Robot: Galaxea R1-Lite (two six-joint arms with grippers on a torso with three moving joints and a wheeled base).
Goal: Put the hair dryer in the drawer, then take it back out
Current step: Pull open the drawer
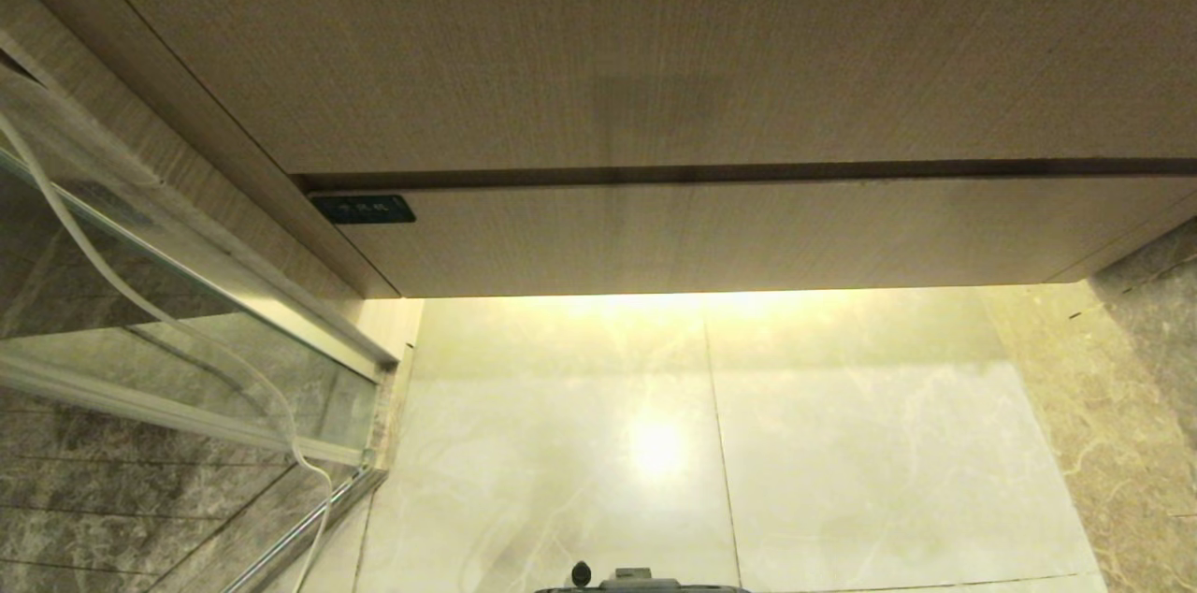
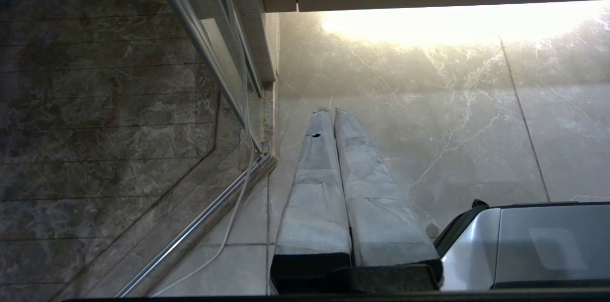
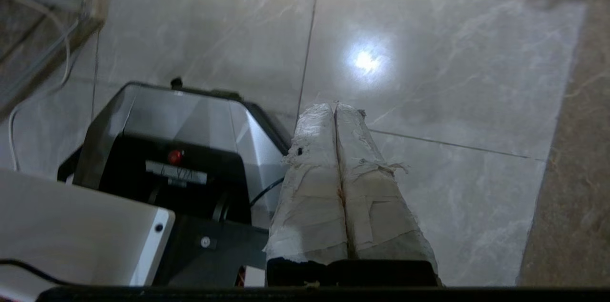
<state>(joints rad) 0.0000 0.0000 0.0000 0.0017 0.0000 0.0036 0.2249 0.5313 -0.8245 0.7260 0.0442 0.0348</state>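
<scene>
2 grippers are seen only in the wrist views, and none is seen in the head view. The left gripper is shown in the centre of its frame, with its 2 wrapped fingers pressed together and nothing between them; it hangs over the pale floor. The right gripper is also closed with nothing in it, above the floor, and the robot base is seen at the lower left of that frame. In the head view the drawer is found across the middle of the frame, fully shut, with its dark label at its left corner. A taller panel fills the upper part. A glass door and a white cord are seen at the left. The hair dryer cannot be seen in any view.
</scene>
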